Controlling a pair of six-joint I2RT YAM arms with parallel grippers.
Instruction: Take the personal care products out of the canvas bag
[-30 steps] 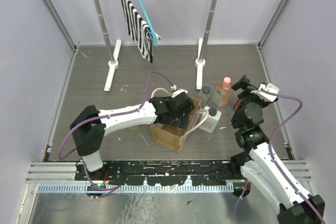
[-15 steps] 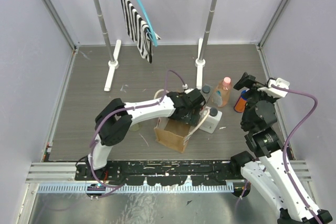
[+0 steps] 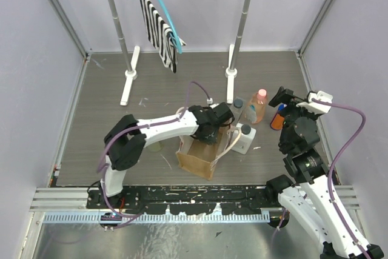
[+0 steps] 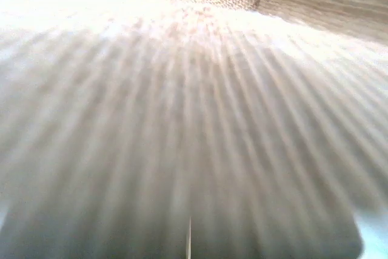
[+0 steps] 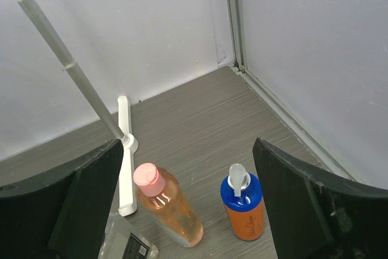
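Observation:
The tan canvas bag [image 3: 197, 157] stands open near the table's front, with my left gripper [image 3: 213, 128] down inside it. In the left wrist view blurred canvas weave [image 4: 182, 119] fills the frame and hides the fingers; the gripper is shut, and I cannot tell if it pinches fabric. A white squarish bottle [image 3: 244, 139], a clear grey bottle [image 3: 237, 108], a peach bottle [image 3: 259, 104] [image 5: 167, 204] and an orange blue-capped bottle [image 3: 279, 116] [image 5: 244, 207] stand right of the bag. My right gripper [image 3: 291, 102] [image 5: 200, 210] hangs open above the orange and peach bottles, holding nothing.
A clothes rack [image 3: 236, 40] with a striped cloth on a blue hanger [image 3: 160, 28] stands at the back; one white foot [image 5: 124, 156] lies close to the bottles. The right wall rail [image 5: 285, 113] runs just past the orange bottle. An olive shape [image 3: 156, 146] peeks from under my left forearm.
My left gripper sank a little inside the bag and shut. My right arm drew up and back, uncovering the orange bottle, and stayed open.

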